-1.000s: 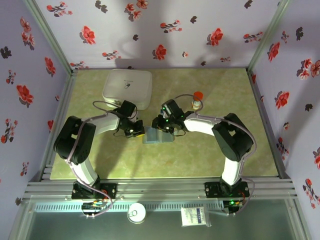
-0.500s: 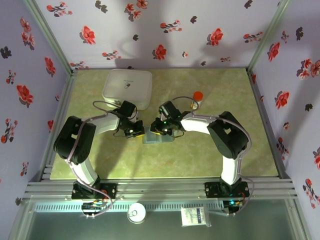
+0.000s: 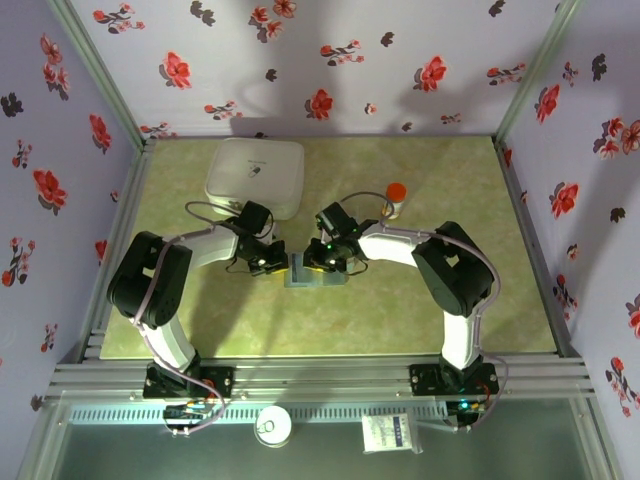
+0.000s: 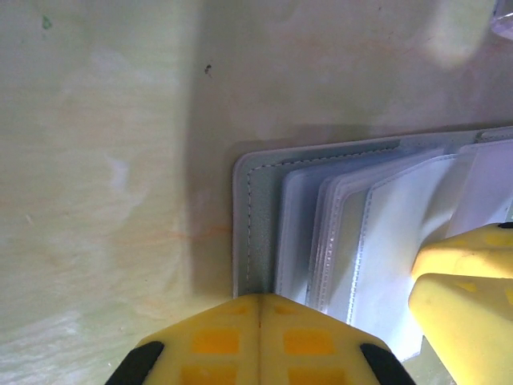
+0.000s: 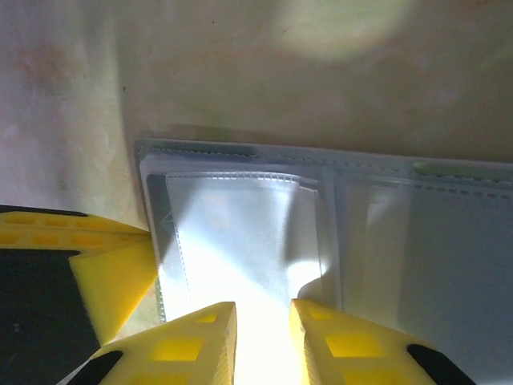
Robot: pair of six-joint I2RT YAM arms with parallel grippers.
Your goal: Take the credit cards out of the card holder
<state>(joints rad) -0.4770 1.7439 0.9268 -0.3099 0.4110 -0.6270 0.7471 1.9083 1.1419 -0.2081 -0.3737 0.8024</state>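
Nearest us, on the ledge in front of the table (image 3: pixel 400 310), lie a round white disc (image 3: pixel 270 427) and a small white packet (image 3: pixel 390 433), both well short of the card holder (image 4: pixel 337 216).

The card holder lies open and flat on the table, about midway between the two arms, with its grey stitched cover underneath. Clear sleeves (image 5: pixel 232 241) fan out on top of it, overlapping. We cannot tell whether they carry cards: they read only as pale, glossy plastic.

Left gripper (image 4: pixel 259 309): at the holder's left edge, low against the table. The jaws are pressed together, with only a thin seam between the yellow pads. The tips touch the grey cover edge. We cannot tell whether any of the cover is nipped in that seam.

Right gripper (image 5: pixel 263 317): over the holder from its right side. The jaws are a little spread, and a bright sleeve runs into the gap between them. One of its fingers (image 4: pixel 469 313) shows in the left wrist view, resting over the sleeves just beside the left gripper.

Beyond the holder, far-left of it, sits a large white box (image 3: pixel 255 177) with rounded corners. Far-right of the holder stands a small bottle (image 3: pixel 396 199) with a red cap, upright, well apart from the holder.
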